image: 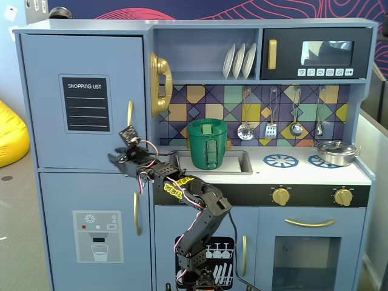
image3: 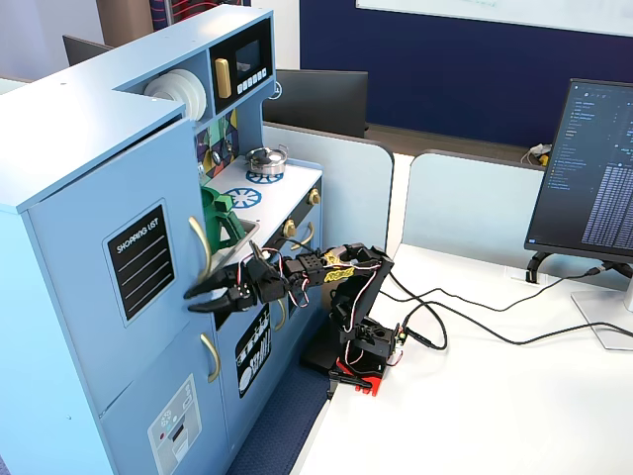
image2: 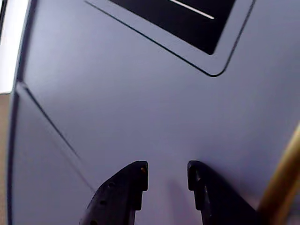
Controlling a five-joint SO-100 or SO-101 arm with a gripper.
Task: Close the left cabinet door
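Observation:
The left cabinet door (image: 79, 73) is light blue with a black "SHOPPING LIST" panel (image: 87, 103) and a curved gold handle (image: 130, 115). It looks flush with the fridge front in both fixed views, and I see no gap at its edge. My gripper (image: 121, 147) is open and empty, with its tips against or just off the door's lower right part, below the handle. In the other fixed view the gripper (image3: 195, 299) points at the door (image3: 79, 297). In the wrist view the door (image2: 140, 103) fills the frame behind the gripper (image2: 168, 169), and the handle (image2: 281, 187) runs at the right edge.
The lower fridge door with the ice-dispenser graphic (image: 91, 230) sits below. A gold toy phone (image: 160, 85) hangs right of the door. A green pitcher (image: 207, 143) stands in the sink. The arm's base (image3: 356, 356) is on a white table with cables (image3: 475, 327) and a monitor (image3: 593, 168).

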